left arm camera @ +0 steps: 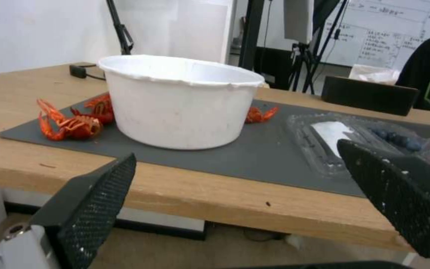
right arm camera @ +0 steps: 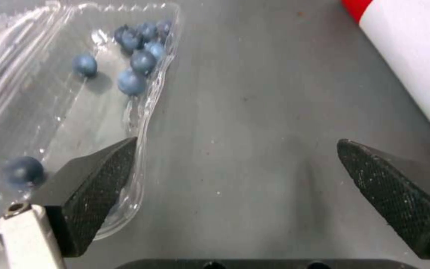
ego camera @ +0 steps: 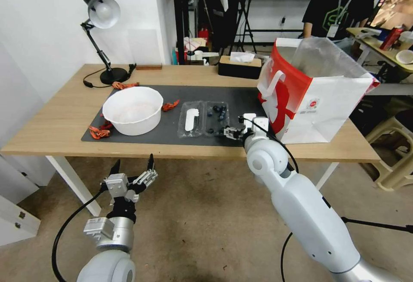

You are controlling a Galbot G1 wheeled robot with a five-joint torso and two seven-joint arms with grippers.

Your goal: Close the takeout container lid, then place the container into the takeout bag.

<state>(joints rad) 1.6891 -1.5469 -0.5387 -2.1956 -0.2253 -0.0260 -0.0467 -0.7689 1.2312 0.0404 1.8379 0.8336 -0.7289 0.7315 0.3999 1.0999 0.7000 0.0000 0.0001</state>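
Note:
The takeout container [ego camera: 205, 118] lies open and flat on the dark mat. Its lid [ego camera: 191, 120], with a white label, is the half nearer the bowl, and the tray half [ego camera: 217, 116] holds loose blueberries [right arm camera: 131, 59]. My right gripper [ego camera: 231, 133] is open at the tray's near right corner, one fingertip [right arm camera: 100, 175] over the tray's rim [right arm camera: 145, 123]. Close to the right of the gripper stands the red and white takeout bag [ego camera: 314, 101], its clear liner sticking up. My left gripper [ego camera: 133, 171] is held open in front of the table's front edge, holding nothing.
A large white bowl [ego camera: 132, 110] stands on the mat [ego camera: 172, 138] left of the container, with red crayfish [ego camera: 99, 131] around it. A desk lamp [ego camera: 101, 37] and a tissue box [ego camera: 240, 65] stand at the table's back. A stool [ego camera: 393, 153] is at the right.

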